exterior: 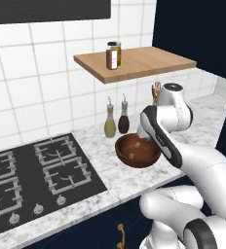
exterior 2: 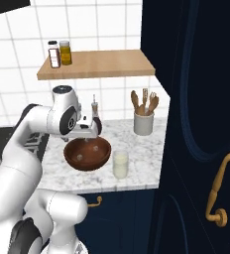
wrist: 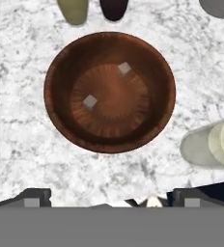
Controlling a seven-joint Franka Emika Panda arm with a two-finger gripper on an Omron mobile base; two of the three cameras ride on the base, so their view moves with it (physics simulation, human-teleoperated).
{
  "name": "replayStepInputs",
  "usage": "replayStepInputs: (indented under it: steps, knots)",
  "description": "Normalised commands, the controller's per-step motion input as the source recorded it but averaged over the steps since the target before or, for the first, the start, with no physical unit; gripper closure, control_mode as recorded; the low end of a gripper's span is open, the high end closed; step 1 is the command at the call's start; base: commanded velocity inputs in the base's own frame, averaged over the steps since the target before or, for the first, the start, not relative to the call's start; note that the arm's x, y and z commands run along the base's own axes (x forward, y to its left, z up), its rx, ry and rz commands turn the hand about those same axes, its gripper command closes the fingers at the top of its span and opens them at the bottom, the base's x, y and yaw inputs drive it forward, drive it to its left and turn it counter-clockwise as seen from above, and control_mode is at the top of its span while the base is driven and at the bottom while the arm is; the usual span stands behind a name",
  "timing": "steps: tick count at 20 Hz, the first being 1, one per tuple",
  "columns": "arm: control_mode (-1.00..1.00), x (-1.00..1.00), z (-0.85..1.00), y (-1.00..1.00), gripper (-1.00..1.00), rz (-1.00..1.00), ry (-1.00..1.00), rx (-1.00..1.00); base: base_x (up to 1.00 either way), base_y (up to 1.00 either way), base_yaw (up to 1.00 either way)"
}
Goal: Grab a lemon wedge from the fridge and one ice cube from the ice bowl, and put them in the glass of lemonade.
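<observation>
Hovering over ice bowl (wrist: pixel 109 91) — two ice cubes (wrist: pixel 90 102) inside — end effector (wrist: pixel 109 200) spread.

A home kitchen is indicated by a gas hob (exterior: pixel 32 170), marble counter (exterior: pixel 110 165), tiled wall (exterior: pixel 32 82) and utensil crock (exterior 2: pixel 143 124).

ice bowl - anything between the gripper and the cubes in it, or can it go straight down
Nothing visible blocks it. The hand view looks straight down into the ice bowl: two ice cubes lie uncovered on its floor, apart from each other. The gripper hangs above the bowl, and the glass of lemonade stands beside the bowl, not over it.
</observation>
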Motion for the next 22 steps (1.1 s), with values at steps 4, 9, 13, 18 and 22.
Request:
replayStepInputs:
  steps: [4,9,13,18,22]
  knots:
    - [-1.00,0.10,-0.31,0.15,-1.00,0.00,0.01,0.00,0.00,0.00,0.00]
    - [-1.00,0.12,-0.17,0.10,-1.00,0.00,0.08,0.00,0.00,0.00,0.00]
    - [-1.00,0.16,-0.25,0.02,-1.00,0.00,0.03,0.02,0.00,0.00,0.00]
    - [-1.00,0.34,-0.30,0.00,-1.00,0.00,0.00,0.01,0.00,0.00,0.00]
    - [-1.00,0.33,-0.27,0.00,-1.00,-0.03,0.00,0.00,0.00,0.00,0.00]
